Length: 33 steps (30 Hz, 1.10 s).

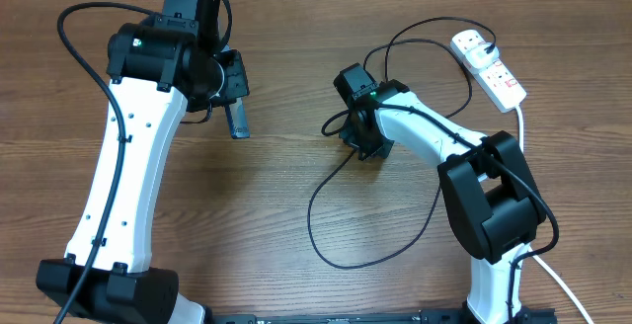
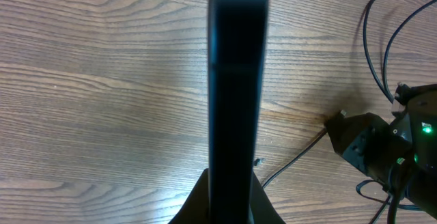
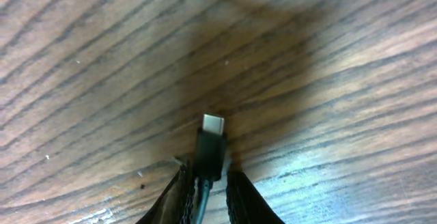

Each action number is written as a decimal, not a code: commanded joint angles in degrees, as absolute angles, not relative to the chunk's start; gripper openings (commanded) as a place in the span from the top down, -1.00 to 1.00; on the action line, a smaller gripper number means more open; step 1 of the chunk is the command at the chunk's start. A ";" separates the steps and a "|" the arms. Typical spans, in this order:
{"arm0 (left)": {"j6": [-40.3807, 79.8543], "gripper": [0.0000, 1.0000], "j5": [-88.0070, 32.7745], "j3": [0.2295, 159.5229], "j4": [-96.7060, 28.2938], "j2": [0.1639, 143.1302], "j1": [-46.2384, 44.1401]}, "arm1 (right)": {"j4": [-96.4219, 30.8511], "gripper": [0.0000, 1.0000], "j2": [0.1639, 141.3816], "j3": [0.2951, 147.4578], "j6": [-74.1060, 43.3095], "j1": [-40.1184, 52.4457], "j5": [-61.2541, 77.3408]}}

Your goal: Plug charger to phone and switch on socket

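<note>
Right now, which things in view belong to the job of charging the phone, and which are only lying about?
For the job:
- phone, held on edge
- charger, its plug tip between the right fingers
- socket, the charger's white head plugged in

Only there:
- table
- white cord from the socket

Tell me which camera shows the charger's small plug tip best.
Right wrist: the plug tip sits centre, close up, between the fingers of the right gripper. Overhead shows only the black cable loops, the tip hidden under the gripper. Left wrist catches the phone's edge, cable and the right gripper.
</note>
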<state>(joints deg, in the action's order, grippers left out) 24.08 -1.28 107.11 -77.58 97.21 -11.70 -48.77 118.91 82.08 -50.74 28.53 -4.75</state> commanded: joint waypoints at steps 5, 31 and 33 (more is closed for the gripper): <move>24.82 0.92 -1.52 107.28 -77.30 96.42 -11.77 | -47.31 0.73 119.66 81.36 -49.21 28.60 -5.56; 24.86 0.91 -1.52 107.28 -77.25 96.42 -11.77 | -47.81 0.93 119.66 81.36 -49.28 28.86 -4.67; 24.86 0.91 -1.54 107.28 -76.95 96.42 -11.77 | -47.00 0.93 119.59 81.56 -49.04 28.84 -2.13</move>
<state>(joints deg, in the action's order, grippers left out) 24.08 -1.28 107.11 -77.58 97.21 -11.70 -48.03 118.93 82.04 -49.45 28.60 -4.62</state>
